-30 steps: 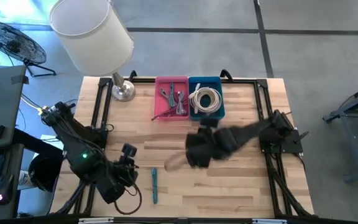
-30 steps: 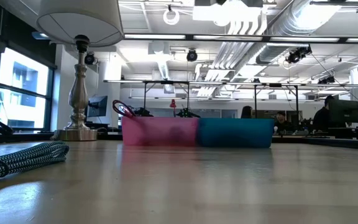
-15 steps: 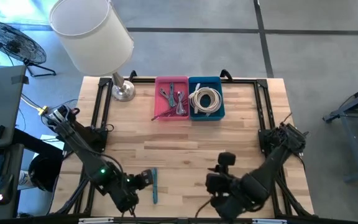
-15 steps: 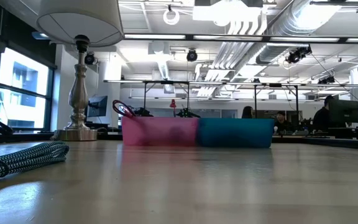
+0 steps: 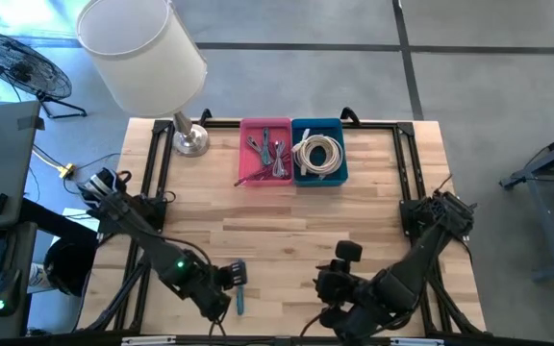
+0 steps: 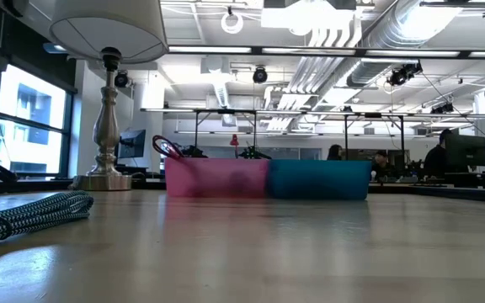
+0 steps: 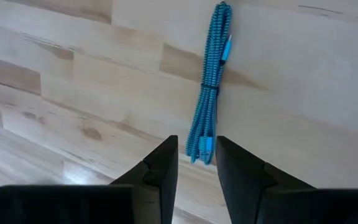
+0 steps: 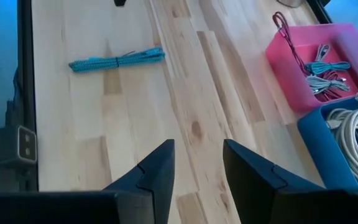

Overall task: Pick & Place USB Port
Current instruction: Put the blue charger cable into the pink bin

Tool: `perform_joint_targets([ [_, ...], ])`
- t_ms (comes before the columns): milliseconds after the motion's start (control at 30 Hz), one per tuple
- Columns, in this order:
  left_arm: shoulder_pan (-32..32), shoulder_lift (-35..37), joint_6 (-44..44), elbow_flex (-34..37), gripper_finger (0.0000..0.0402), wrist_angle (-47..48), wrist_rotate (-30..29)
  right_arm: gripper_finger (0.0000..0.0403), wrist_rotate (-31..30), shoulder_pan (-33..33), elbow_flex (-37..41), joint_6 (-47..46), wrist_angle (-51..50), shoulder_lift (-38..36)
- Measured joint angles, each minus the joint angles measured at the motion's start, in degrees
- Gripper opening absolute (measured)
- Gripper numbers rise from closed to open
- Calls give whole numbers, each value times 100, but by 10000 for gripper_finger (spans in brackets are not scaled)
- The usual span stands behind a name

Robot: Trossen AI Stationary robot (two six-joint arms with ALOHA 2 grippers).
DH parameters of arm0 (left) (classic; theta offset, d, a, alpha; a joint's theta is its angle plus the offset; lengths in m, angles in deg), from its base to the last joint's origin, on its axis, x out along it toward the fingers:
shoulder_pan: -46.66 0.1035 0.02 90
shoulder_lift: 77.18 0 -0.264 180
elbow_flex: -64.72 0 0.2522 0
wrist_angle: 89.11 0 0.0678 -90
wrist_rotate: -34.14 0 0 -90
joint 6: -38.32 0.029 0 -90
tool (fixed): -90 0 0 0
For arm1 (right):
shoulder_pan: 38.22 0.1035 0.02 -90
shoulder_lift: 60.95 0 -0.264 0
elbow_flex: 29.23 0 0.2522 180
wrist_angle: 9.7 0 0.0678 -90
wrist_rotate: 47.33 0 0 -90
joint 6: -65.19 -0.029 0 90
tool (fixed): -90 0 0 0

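Note:
A blue braided USB cable (image 7: pixel 209 93), tied in a long bundle, lies flat on the wooden table (image 5: pixel 287 221) near its front edge; it also shows in the high view (image 5: pixel 239 300), the right wrist view (image 8: pixel 117 60) and the low view (image 6: pixel 32 215). My left gripper (image 5: pixel 233 275) hovers open above the cable's far end, and in the left wrist view (image 7: pixel 196 148) that end shows between its two fingertips. My right gripper (image 5: pixel 327 284) waits open near the front edge, right of the cable, with nothing between its fingers (image 8: pixel 197 152).
At the table's far middle stand a pink bin (image 5: pixel 265 152) with grey cables and a blue bin (image 5: pixel 319 152) with a coiled white cable. A lamp (image 5: pixel 142 53) stands on its base (image 5: pixel 190 142) at the far left corner. Bare wood lies between the bins and the arms.
My left gripper has gone down and toward the table's right, over the blue cable's end, rolling about its own axis. My right gripper has swung from the table's middle back to the near edge, then kept still. The cable has not moved.

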Motion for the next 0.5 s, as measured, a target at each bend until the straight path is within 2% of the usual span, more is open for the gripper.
perform_joint_targets([
  [300, 98, 0, 459, 0, 104, -101, -173, 129, -17, -65, 0, 190, 123, 0],
  [433, 96, 0, 502, -4, 104, -149, -708, 129, -37, -67, -2, 231, 122, 0],
  [500, 103, 0, 498, -4, 104, -100, -787, 129, -37, -67, -2, 235, 122, 0],
])
